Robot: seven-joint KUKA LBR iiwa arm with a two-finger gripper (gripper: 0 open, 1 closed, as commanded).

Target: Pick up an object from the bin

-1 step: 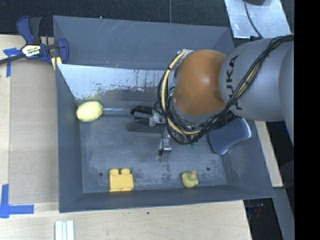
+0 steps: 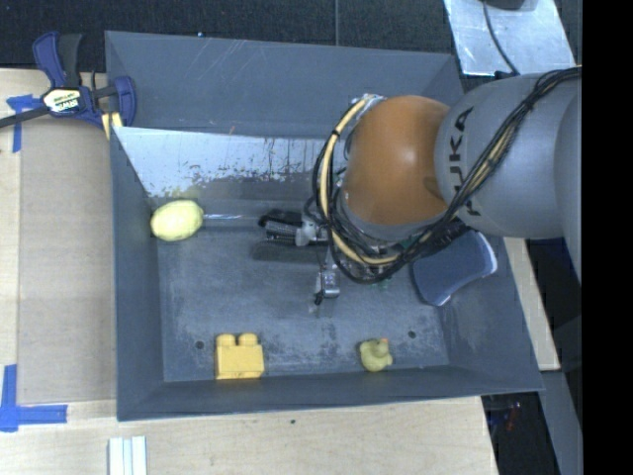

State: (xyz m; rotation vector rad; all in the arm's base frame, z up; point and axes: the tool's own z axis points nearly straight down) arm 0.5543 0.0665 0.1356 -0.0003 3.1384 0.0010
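Observation:
My gripper (image 2: 305, 257) hangs under the orange wrist cover over the middle of the bin floor. One dark fingertip (image 2: 281, 228) points left and the other fingertip (image 2: 326, 287) sits lower down; they stand apart with nothing between them. A yellow lemon-shaped thing (image 2: 176, 220) lies to the left by the back wall, well clear of the fingers. A small yellow duck-like piece (image 2: 375, 354) rests at the front wall, below and to the right of the gripper.
A yellow toy brick (image 2: 238, 355) lies at the front left. A blue rounded object (image 2: 453, 268) sits at the right wall, partly under the arm. Bare floor lies between the gripper and the left wall.

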